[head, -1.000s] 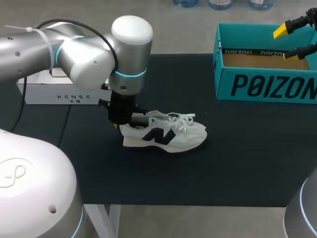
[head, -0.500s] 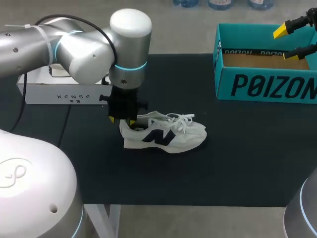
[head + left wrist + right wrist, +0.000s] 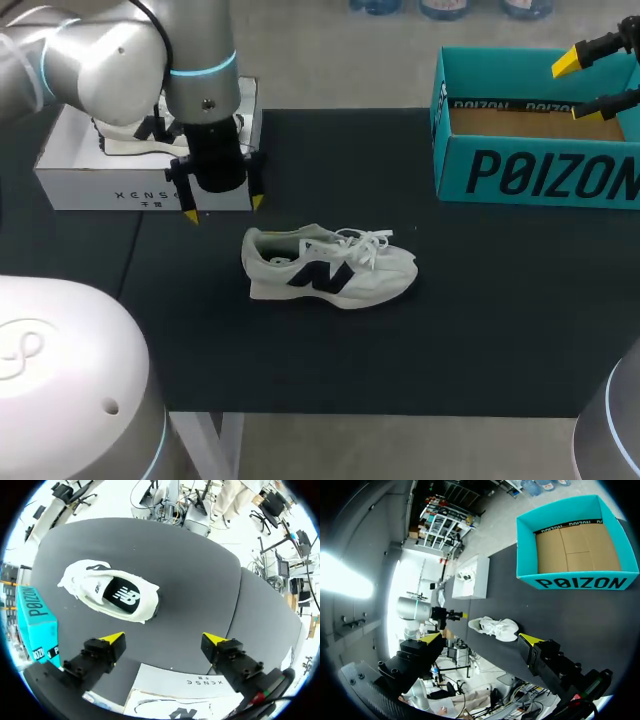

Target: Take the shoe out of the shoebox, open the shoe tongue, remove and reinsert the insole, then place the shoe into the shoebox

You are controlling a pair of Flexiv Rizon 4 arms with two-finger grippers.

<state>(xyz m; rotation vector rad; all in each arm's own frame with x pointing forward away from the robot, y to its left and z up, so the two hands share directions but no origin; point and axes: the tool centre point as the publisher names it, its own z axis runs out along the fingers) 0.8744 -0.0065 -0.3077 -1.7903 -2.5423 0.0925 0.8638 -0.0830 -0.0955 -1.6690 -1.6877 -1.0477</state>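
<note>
A white sneaker (image 3: 330,266) with a dark side logo lies upright on the black table mat (image 3: 480,320), toe pointing right, laces loose. Its dark insole (image 3: 122,596) shows inside the opening in the left wrist view. My left gripper (image 3: 224,208) hangs open above the mat, behind and left of the heel, holding nothing; in its own view the left gripper (image 3: 163,640) stands clear of the sneaker (image 3: 112,595). The teal shoebox (image 3: 540,170) stands open at the back right. Over it my right gripper (image 3: 575,88) is open and empty.
A white box (image 3: 140,185) with another shoe in it sits at the back left, just behind my left gripper. From the right wrist view, the teal shoebox (image 3: 575,580) shows bare cardboard inside, with the sneaker (image 3: 495,627) far off.
My left gripper has opened, let go of the sneaker's heel, and risen back and to the left. The sneaker stays put. The right arm has not moved.
</note>
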